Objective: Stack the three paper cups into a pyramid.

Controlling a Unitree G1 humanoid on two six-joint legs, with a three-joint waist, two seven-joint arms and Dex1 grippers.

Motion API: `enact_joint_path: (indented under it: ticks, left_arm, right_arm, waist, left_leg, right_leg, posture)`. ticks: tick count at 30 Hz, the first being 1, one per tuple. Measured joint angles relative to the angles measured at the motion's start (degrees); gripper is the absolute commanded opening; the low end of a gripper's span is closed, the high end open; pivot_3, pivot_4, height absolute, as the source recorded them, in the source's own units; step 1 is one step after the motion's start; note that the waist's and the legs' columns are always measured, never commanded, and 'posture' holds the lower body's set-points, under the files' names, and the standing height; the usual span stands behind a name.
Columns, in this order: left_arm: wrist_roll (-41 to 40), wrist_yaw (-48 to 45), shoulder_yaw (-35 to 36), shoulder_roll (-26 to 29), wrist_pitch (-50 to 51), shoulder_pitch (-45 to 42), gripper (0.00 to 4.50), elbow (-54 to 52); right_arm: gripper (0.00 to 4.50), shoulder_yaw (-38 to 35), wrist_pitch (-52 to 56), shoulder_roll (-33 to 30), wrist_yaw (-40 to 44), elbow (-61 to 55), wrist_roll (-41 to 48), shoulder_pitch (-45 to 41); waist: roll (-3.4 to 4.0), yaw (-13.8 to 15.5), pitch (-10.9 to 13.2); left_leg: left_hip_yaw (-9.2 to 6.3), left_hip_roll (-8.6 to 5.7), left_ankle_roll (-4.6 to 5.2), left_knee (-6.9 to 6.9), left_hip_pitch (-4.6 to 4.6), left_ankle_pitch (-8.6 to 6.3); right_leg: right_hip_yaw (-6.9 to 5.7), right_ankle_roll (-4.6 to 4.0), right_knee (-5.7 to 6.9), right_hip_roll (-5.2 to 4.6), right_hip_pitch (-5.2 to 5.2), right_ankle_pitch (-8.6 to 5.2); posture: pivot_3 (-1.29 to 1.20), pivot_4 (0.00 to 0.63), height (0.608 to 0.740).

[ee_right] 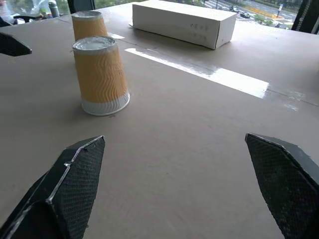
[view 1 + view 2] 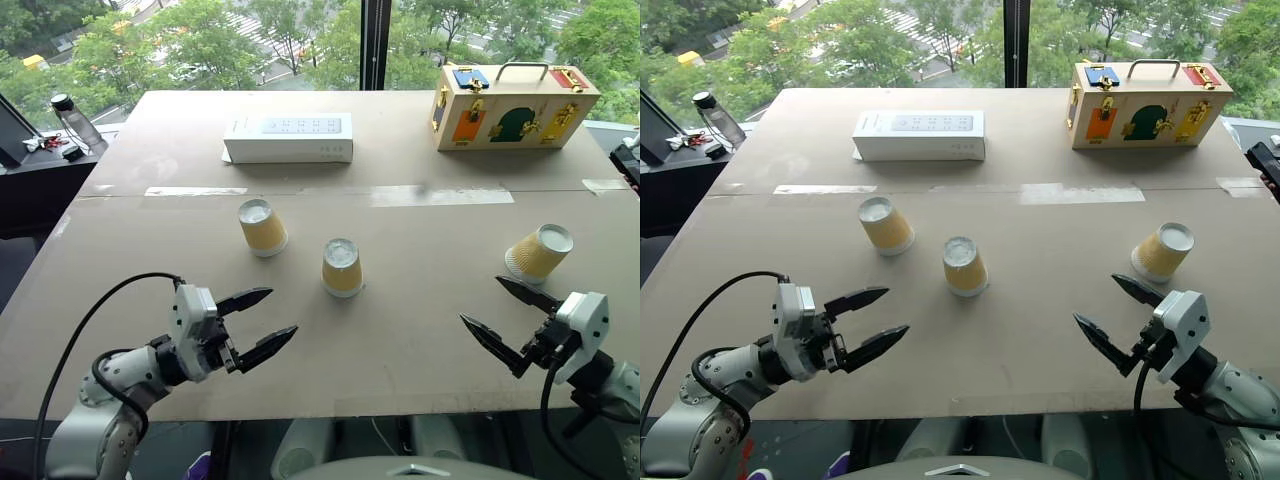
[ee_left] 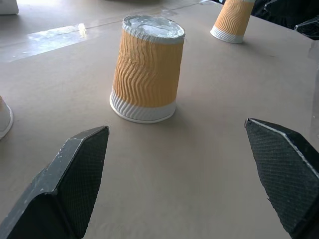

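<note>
Three paper cups stand upside down and apart on the brown table. The left cup is farthest back, the middle cup stands near the table's centre, and the right cup is off to the right. My left gripper hovers open near the front edge, pointing toward the middle cup, with nothing between its fingers. My right gripper is open too and holds nothing, just in front of the right cup and angled toward the middle cup.
A long white box lies at the back of the table. A wooden latch box with a handle stands at the back right. Tape strips run across the tabletop. A water bottle stands on a side surface at far left.
</note>
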Motion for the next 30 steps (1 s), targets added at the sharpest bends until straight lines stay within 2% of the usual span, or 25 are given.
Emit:
enact_joint_path:
  ticks: [6, 13, 17, 21, 23, 30]
  left_arm:
    - [3.6, 3.4, -7.1, 1.2, 4.4, -11.5, 4.5, 0.9]
    - [8.0, 6.7, -14.4, -2.5, 5.5, -20.8, 4.5, 5.8]
    - [8.9, 6.6, -16.4, -3.8, 5.6, -24.4, 4.5, 9.0]
    - [10.0, 6.9, -17.8, -7.1, 4.9, -29.0, 3.33, 13.6]
    - [10.5, 6.1, -18.6, -7.4, 4.5, -29.8, 2.35, 14.1]
    - [12.8, 4.9, -20.2, -8.7, 1.0, -32.1, 2.25, 17.6]
  right_arm:
    - [4.45, 1.8, 3.6, -4.6, 1.7, -5.5, 4.2, -2.9]
    - [4.45, 1.2, 2.8, -4.1, 2.1, -7.9, 4.5, 5.4]
    - [4.45, -0.7, 1.1, -2.9, 1.5, -8.8, 3.8, 8.6]
    - [4.5, -2.1, -0.5, -2.6, 1.9, -8.9, 3.3, 10.9]
    - [4.5, -2.9, -0.5, -2.3, 1.2, -9.6, 3.3, 11.3]
    - [4.5, -2.8, -1.6, -0.5, -0.3, -9.9, 1.3, 12.8]
  waist:
    - [-0.04, 0.3, 0.0]
    - [-0.06, 0.0, 0.0]
    - [-0.05, 0.0, 0.0]
    - [-0.09, 0.2, 0.0]
    - [-0.09, -0.1, 0.0]
    - [-0.09, 0.2, 0.0]
  left_leg:
    - [-0.03, 0.05, 0.0, 0.07, 0.03, 0.01]
    - [0.02, 0.07, -0.04, 0.05, 0.01, -0.02]
    - [0.08, 0.13, -0.03, 0.06, 0.04, -0.03]
    - [0.01, 0.14, -0.03, 0.13, 0.05, -0.02]
    - [0.06, 0.16, -0.04, 0.12, 0.05, -0.02]
    - [0.07, 0.19, -0.05, 0.12, 0.03, -0.03]
  right_leg:
    - [-0.08, 0.1, 0.01, 0.31, 0.06, 0.05]
    - [0.02, 0.21, -0.01, 0.37, 0.01, 0.15]
    - [0.05, 0.24, 0.0, 0.39, 0.01, 0.15]
    - [-0.02, 0.41, 0.01, 0.42, 0.09, 0.06]
    - [0.05, 0.21, 0.01, 0.44, 0.06, 0.18]
    - [0.05, 0.2, 0.01, 0.45, 0.04, 0.19]
  posture:
    - [0.0, 0.15, 0.74]
    - [0.0, 0.15, 0.74]
    - [0.0, 0.15, 0.74]
    - [0.0, 0.15, 0.74]
    - [0.0, 0.15, 0.74]
    - [0.0, 0.15, 0.74]
